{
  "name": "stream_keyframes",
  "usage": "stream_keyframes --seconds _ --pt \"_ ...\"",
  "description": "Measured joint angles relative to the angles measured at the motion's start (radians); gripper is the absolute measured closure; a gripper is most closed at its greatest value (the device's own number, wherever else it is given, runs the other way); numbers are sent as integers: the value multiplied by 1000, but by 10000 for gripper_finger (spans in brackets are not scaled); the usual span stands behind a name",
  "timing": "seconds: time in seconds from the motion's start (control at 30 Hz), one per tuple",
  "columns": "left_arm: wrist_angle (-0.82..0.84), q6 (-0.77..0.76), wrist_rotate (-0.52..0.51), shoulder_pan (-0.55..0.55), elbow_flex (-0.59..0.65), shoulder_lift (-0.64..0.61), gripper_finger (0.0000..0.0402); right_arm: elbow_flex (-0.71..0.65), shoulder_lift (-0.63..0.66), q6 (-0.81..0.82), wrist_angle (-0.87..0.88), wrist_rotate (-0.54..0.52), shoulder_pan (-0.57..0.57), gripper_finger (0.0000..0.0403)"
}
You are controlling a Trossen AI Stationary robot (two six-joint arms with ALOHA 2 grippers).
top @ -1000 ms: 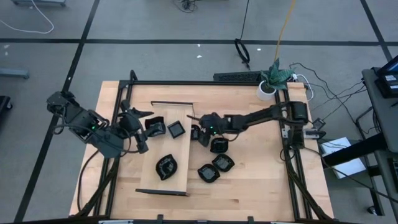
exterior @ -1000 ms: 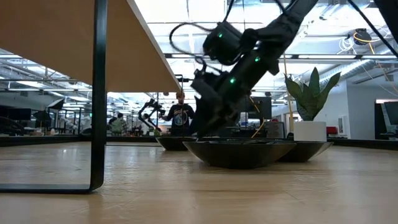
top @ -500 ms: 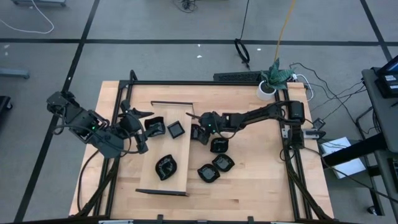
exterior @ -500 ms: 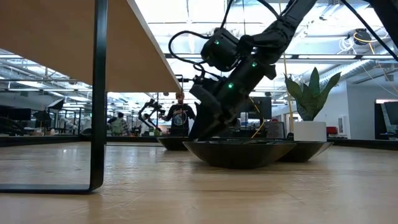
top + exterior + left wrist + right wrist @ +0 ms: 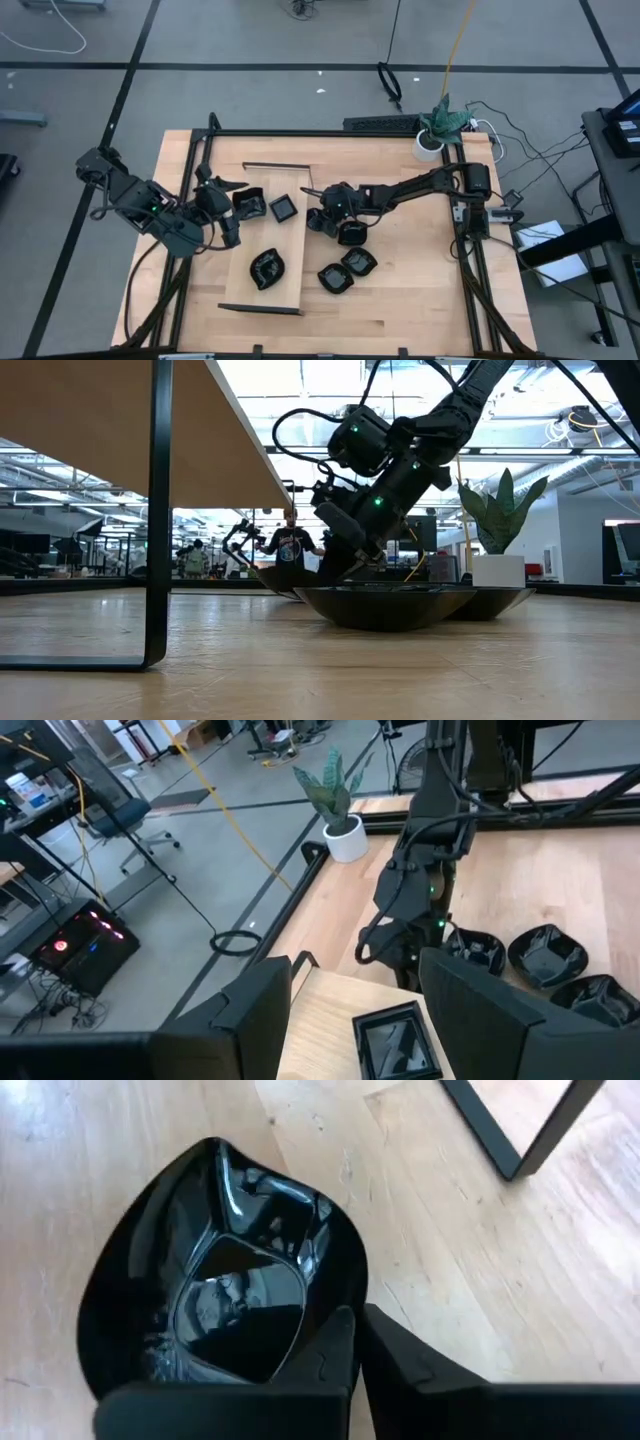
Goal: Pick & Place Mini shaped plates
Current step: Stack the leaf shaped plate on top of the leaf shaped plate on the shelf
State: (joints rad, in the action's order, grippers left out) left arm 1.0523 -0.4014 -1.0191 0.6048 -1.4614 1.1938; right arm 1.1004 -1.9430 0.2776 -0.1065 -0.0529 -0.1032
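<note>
Plate [image 5: 220,1290] rim pinched between right end effector [image 5: 355,1345] fingers, cannot tell if still on table [image 5: 420,1230].

Bright overhead light, glossy glare

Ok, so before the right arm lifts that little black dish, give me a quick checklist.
1. Right tool shut on the dish at its rim: ok.
2. Dish already off the table: cannot tell.
3. Held dish apart from the neighbouring dish: cannot tell, they lie close together.
4. Bare spot on the wooden board for a drop: ok.
5. Left tool open, over the board's left side, out of the way: ok.
</note>
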Motion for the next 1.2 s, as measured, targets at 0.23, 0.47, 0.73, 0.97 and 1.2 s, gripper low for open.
stream_keyframes --seconds 0.23,0.47,0.73,0.97,1.2 --pt "-10 1 -4 0 1 -1 176 -2 75 -75 28 -8 11 403" --pt "-10 -4 0 0 1 -1 176 -2 236 -164 126 -253 77 403" --pt "-11 -51 16 -6 1 5 176 -2 434 -244 215 -672 211 403" --pt "-72 -29 11 -39 1 78 176 -2 480 -468 -6 -902 311 403" --pt "-235 107 -136 -65 1 181 176 -44 472 -873 -545 -895 313 403"
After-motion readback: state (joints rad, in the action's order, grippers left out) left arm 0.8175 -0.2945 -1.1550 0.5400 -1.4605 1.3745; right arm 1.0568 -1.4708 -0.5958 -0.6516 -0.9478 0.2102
